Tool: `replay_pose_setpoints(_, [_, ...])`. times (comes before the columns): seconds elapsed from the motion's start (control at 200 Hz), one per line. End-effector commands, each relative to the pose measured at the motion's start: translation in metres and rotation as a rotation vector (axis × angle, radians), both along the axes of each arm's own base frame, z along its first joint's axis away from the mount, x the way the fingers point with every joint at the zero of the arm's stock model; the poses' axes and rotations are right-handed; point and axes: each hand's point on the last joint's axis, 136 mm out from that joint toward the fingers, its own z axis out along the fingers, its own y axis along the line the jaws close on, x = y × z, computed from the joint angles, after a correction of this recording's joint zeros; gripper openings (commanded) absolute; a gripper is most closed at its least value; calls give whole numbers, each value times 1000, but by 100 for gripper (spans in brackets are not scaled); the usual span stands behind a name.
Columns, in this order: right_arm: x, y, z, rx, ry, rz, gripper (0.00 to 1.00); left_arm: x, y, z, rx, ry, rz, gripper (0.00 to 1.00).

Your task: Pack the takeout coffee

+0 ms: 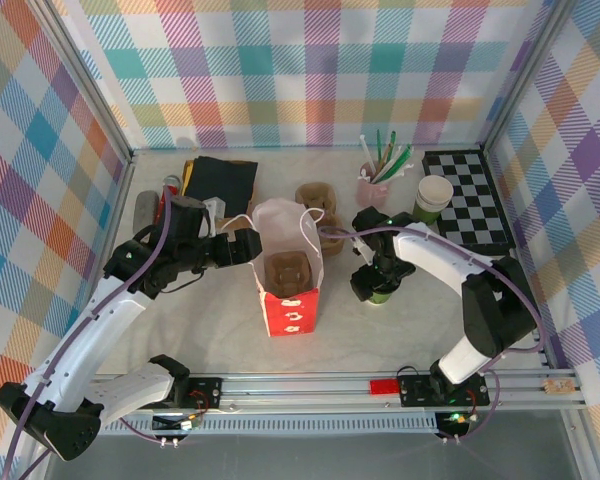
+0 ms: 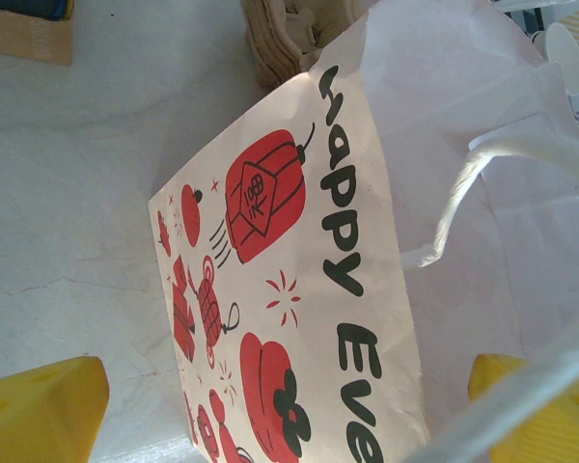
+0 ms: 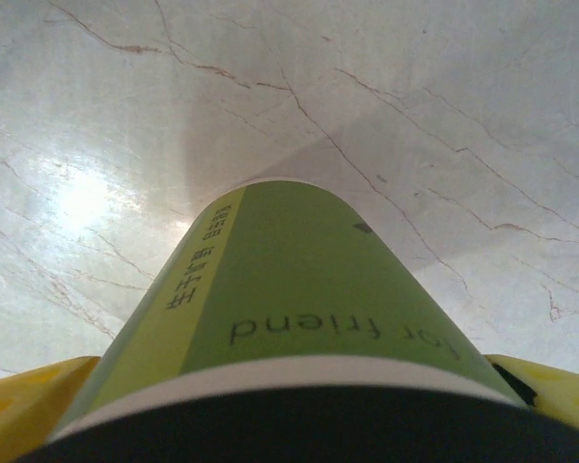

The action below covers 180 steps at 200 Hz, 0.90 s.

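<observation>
One cup to pack: the coffee, black lid on, stands upright on the table, just right of the bag and well apart from the right edge.
Bag: upright at the table's middle, mouth open, with a brown carrier inside and no cup in it.
Right gripper: set over the coffee, jaws wide, with a yellow finger on either side of the lid. From this close it is hard to tell whether the pads press the cup.
Left gripper: jaws wide, straddling the bag's left wall near the rim without pinching it.
Done: the bag stands open, the carrier is in, and the coffee is bracketed.
Remaining: close on the cup, lift it, carry it over the rim, lower it into a carrier well and let go.
Progress: early, by my judgement, since the coffee is not off the table.
</observation>
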Motion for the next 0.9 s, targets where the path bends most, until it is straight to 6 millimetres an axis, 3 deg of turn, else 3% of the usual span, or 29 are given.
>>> replay_pose_setpoints(0.0, [-1,-2,-6,-10,11,-24,95,-1,3,7,-2,-27,1,95])
replay_pose_setpoints(0.455, [-1,1,-13,-11,39,-58,91,-2,5,7,0,-32,4,95])
replay_pose_setpoints(0.895, [-5,1,-5,-2,35,-80,98,-3,6,7,0,-34,8,95])
